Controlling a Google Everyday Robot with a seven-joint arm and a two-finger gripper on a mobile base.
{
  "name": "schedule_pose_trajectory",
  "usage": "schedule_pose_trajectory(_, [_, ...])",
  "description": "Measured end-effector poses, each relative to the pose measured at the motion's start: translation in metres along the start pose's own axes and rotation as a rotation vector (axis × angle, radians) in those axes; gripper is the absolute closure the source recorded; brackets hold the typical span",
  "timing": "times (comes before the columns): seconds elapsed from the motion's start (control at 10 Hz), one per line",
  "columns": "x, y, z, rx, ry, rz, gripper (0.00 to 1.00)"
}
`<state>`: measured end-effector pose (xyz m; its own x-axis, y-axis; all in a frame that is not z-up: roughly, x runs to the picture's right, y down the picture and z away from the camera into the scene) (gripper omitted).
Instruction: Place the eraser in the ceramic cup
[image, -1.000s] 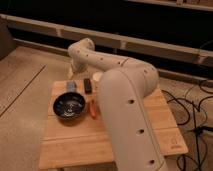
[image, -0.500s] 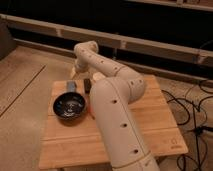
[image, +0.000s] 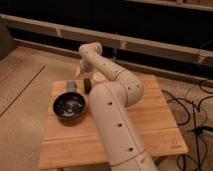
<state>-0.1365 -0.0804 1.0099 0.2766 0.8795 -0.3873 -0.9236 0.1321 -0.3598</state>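
Note:
The eraser, a small near-black block, lies on the far left part of the wooden table. The ceramic cup, small and pale, stands just right of it, partly hidden behind my arm. My white arm reaches from the front of the table to its far edge, and its wrist bends down there. The gripper hangs above the table's far left edge, a little behind and left of the eraser. It is open and holds nothing.
A wide dark bowl sits at the left of the table, with a small grey-blue block just behind it. Black cables lie on the floor to the right. A dark wall with a pale ledge runs behind the table.
The arm's big link has barely moved. The wrist has shifted slightly right, staying over the far left edge. The objects have not moved.

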Motion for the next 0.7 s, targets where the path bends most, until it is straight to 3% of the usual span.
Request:
schedule_pose_trajectory(0.1, [0.006,-0.003,0.007,0.008,0.021,0.006,0.35])
schedule_pose_trajectory(0.7, [0.009,-0.004,0.019,0.011,0.060,0.023,0.35])
